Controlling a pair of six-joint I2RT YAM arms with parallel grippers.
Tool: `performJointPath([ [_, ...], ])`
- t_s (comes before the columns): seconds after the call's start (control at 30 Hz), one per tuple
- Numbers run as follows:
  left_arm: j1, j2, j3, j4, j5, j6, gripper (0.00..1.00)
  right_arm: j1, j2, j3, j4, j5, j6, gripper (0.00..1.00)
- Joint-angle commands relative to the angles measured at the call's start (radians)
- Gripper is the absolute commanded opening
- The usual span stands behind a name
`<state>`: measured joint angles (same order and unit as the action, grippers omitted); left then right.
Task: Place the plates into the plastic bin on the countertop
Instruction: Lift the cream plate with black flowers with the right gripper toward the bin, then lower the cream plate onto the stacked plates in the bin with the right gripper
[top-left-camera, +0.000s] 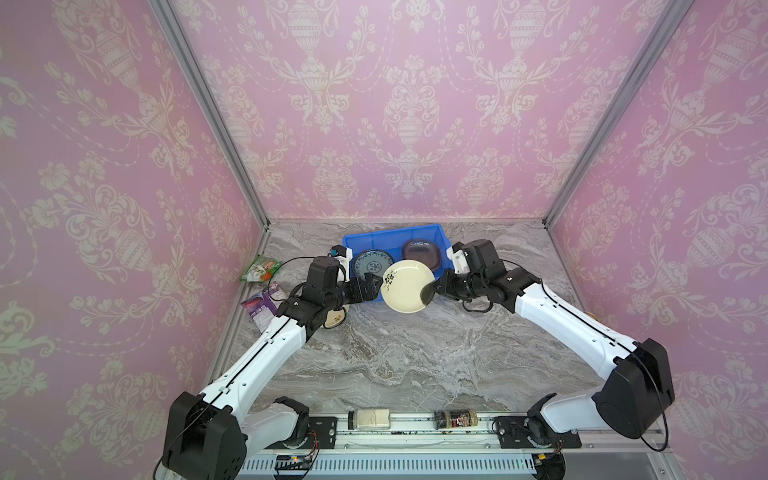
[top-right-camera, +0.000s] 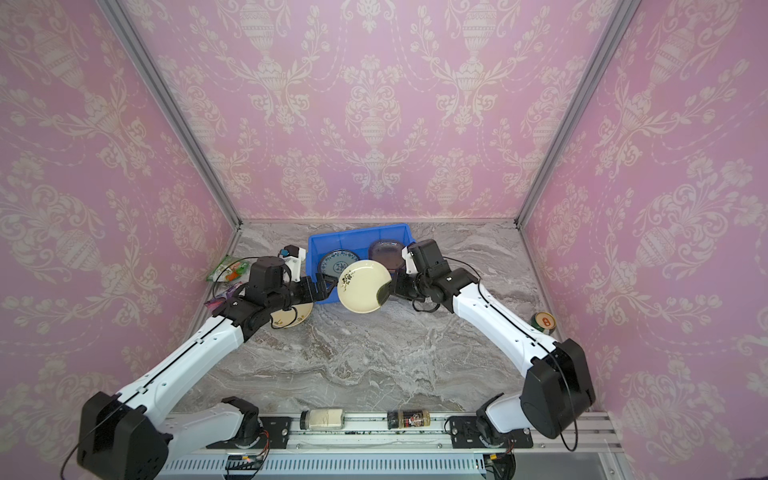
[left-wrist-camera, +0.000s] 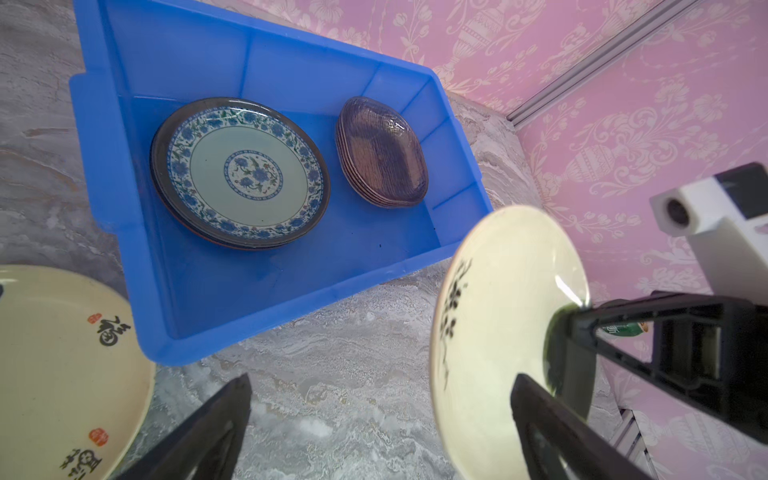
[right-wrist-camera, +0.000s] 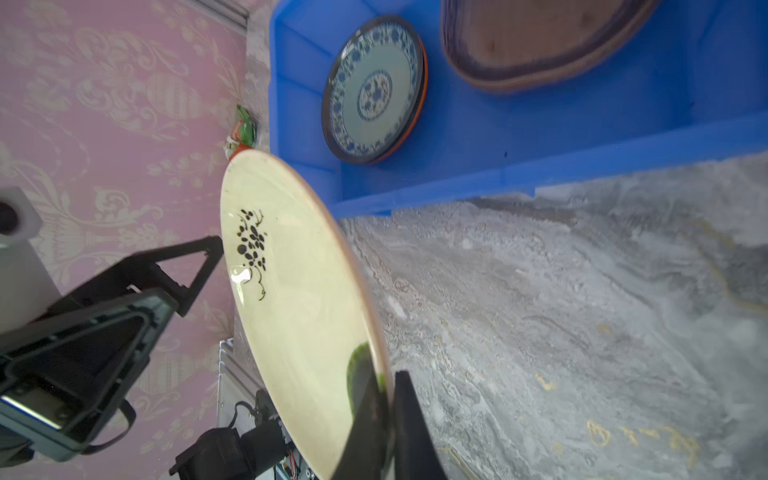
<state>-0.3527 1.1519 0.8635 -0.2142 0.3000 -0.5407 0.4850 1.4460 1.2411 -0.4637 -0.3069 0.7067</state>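
Right wrist view has the right gripper pinched tight on the rim of a cream floral plate, one finger on each face. The plate hangs steeply tilted, clear of the countertop, just in front of the blue bin. Opposite, the left gripper stands wide and holds nothing. Its fingertips lie close to the plate's flowered edge, though whether they touch it is hard to tell.

Inside the bin, a teal-patterned plate lies on the side nearer the left arm, with the edge of an orange plate showing beneath it. A stack of tinted glass plates sits beside it; their number cannot be counted.

A second cream plate rests on the countertop outside the bin's front left corner. It is cut off in the left wrist view and mostly covered by the left arm in both top views. Further left of the bin lie a green packet and a purple packet.

Both arms reach forward and bend inward before the bin, their grippers facing each other.
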Motion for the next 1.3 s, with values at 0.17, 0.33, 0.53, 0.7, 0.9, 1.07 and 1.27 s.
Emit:
performJointPath([
  [0.17,0.061,-0.012,-0.009,0.045,0.012,0.007,0.99,-0.034,0.429,0.419,-0.024,-0.014,-0.067,0.0],
  [0.33,0.086,-0.027,-0.029,0.07,0.034,-0.013,0.99,-0.032,0.685,0.691,-0.092,-0.062,-0.05,0.0],
  [0.53,0.098,-0.033,-0.05,0.073,0.04,-0.016,0.99,-0.029,0.867,0.871,-0.129,-0.089,-0.03,0.0],
  [0.7,0.105,-0.025,-0.068,0.085,0.05,-0.023,0.99,-0.017,0.942,0.936,-0.125,-0.096,-0.008,0.0],
  [0.9,0.116,-0.013,-0.077,0.09,0.059,-0.02,0.99,-0.006,1.015,0.998,-0.144,-0.122,0.013,0.0],
  [1.07,0.125,0.0,-0.081,0.098,0.066,-0.021,0.99,0.001,1.04,1.018,-0.154,-0.115,0.019,0.0],
  [1.27,0.13,0.008,-0.081,0.1,0.071,-0.019,0.99,0.007,1.041,1.028,-0.156,-0.116,0.024,0.17],
])
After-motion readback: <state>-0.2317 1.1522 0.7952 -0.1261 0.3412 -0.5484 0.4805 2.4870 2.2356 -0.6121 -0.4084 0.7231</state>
